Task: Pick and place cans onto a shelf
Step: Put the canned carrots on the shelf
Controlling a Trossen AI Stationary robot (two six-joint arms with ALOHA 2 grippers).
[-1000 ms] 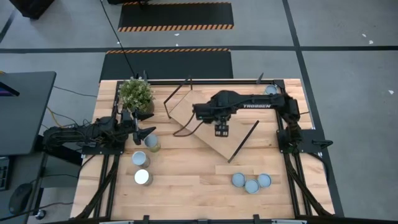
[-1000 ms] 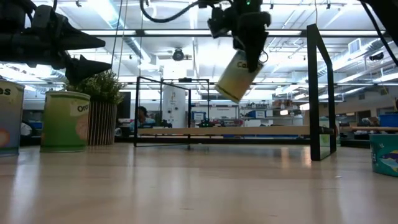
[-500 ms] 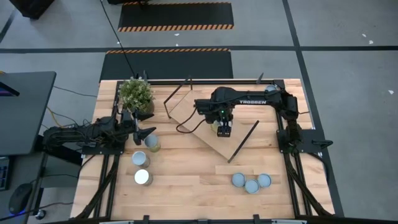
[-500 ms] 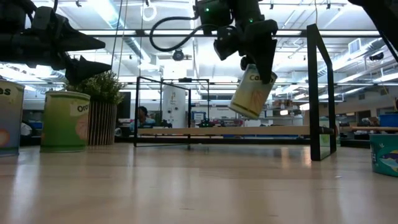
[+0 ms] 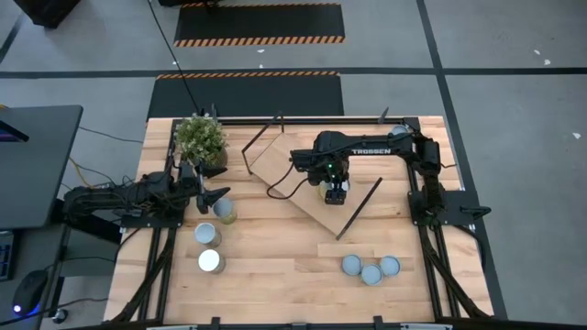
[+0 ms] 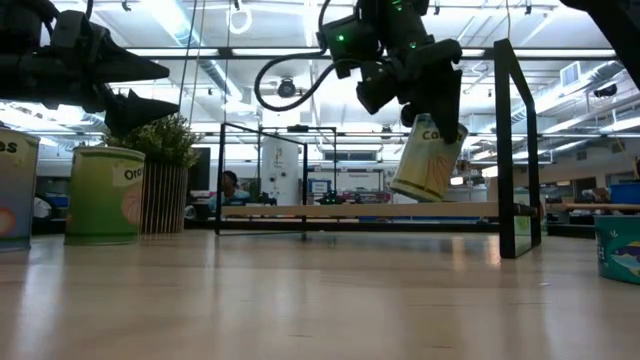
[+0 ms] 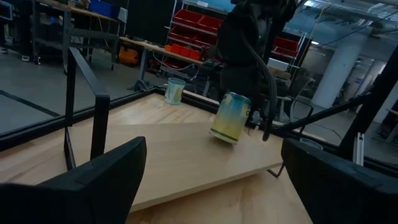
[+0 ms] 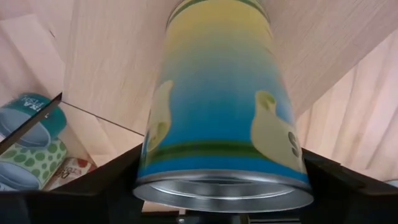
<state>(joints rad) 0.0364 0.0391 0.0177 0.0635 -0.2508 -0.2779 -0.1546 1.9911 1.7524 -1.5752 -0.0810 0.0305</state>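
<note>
Currently, left to right. Left tool: parted, holding nothing, idle by the leafy green potted plant; three silvery-topped cans sit on the desk just beside it. Right tool: clamped on a yellow-and-blue labelled tin can, tilted, hanging just above the long light-wood shelf board. Advice: level the can, lower until seated flat, then release.

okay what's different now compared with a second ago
The right gripper, shut on a can, has carried it further along over the shelf, towards the right in the high view, and lower. The can is still tilted, not yet set down. The left gripper and the other cans stayed put.
</note>
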